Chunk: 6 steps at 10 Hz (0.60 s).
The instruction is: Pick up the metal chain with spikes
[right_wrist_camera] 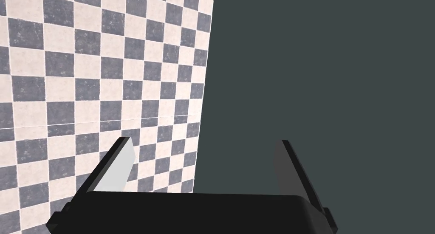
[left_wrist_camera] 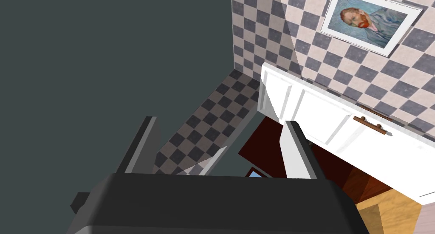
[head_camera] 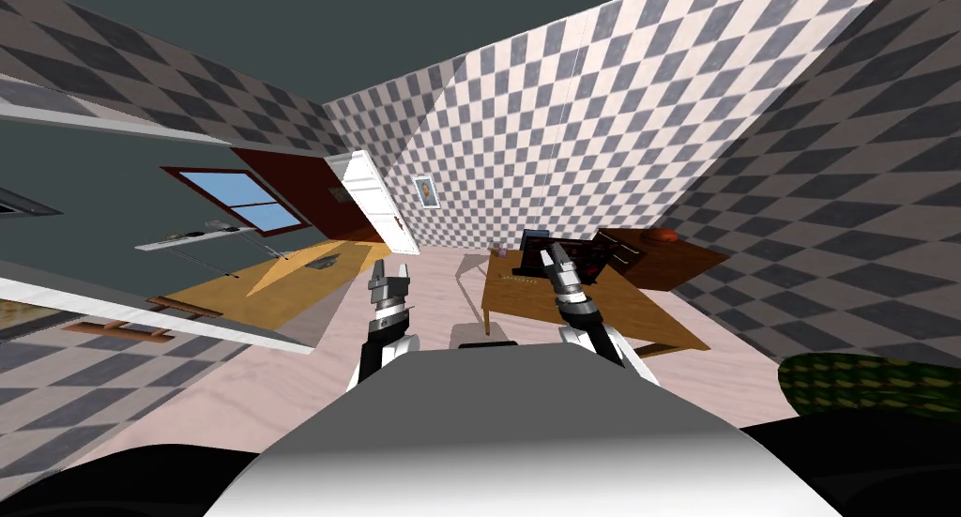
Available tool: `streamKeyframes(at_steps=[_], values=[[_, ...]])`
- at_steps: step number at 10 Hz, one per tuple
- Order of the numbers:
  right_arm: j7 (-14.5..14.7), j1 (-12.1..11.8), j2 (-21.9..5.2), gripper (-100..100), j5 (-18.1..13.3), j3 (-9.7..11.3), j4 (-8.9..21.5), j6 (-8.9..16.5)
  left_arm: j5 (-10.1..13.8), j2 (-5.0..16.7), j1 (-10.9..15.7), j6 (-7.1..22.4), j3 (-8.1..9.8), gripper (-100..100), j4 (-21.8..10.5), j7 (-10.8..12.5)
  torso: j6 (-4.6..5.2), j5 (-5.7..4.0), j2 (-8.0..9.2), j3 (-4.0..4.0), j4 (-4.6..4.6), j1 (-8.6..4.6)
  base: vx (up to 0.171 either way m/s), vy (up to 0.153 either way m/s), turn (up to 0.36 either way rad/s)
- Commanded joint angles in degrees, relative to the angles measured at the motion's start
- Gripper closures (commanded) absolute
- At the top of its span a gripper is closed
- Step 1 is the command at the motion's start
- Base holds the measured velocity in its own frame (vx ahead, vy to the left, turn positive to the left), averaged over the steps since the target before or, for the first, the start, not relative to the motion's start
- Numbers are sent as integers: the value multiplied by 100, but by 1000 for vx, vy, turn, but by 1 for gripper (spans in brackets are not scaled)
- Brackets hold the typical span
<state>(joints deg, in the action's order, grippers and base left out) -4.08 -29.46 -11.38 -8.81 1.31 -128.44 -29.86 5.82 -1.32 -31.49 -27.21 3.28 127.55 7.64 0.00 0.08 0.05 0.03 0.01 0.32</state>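
Both arms are up in front of me and hold nothing. The left gripper (head_camera: pixel 390 273) has its fingers (left_wrist_camera: pixel 293 150) wide apart, and so does the right gripper (head_camera: pixel 554 256). Beyond them, a wooden surface (head_camera: pixel 643 316) carries a thin beaded strip (head_camera: pixel 514 280) near its far left corner. It is probably the chain, but too small to be sure. I judge the task barely begun: approach, reach and grasp are all left.

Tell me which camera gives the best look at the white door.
The left wrist view: the white door stands close, panels and brown handle plain, past the open left pincer. The head view shows the door small and far off. The right wrist view faces checkered wall.
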Motion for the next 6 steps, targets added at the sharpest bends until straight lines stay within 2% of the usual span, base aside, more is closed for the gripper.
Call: streamKeyframes(at_steps=[1, 2, 3, 4, 5, 6], values=[[161, -125, -268, -100, -151, 57, 253, 47, 0, 0, 0, 0, 0, 0, 0, 0, 0, 0, 0, 0, 0, 0, -12, 90, 73], [323, -210, -475, -100, -302, 127, 390, 116, 0, 0, 0, 0, 0, 0, 0, 0, -1, 0, 1, 0, 0, 1, -21, 128, 159], [323, -210, -488, -100, -302, 127, 489, 116, 0, 0, 1, 0, -1, 0, 0, 0, -1, 2, 4, 2, 0, 11, -12, 92, 50], [497, -298, -719, -100, -463, 201, 698, 191, 0, 0, 0, 0, 0, 0, 0, 0, 0, 1, 3, 2, 1, 4, -2, 92, 78], [497, -298, -719, -100, -463, 201, 743, 191, 0, 0, 0, 0, 0, 0, 0, 0, -1, 1, -1, 0, 0, 3, 5, 67, 64], [680, -386, -958, -100, -630, 279, 905, 271, 0, 0, 0, 0, 0, 0, 0, 0, 0, -1, -4, -2, -1, -7, -7, 71, 148]])
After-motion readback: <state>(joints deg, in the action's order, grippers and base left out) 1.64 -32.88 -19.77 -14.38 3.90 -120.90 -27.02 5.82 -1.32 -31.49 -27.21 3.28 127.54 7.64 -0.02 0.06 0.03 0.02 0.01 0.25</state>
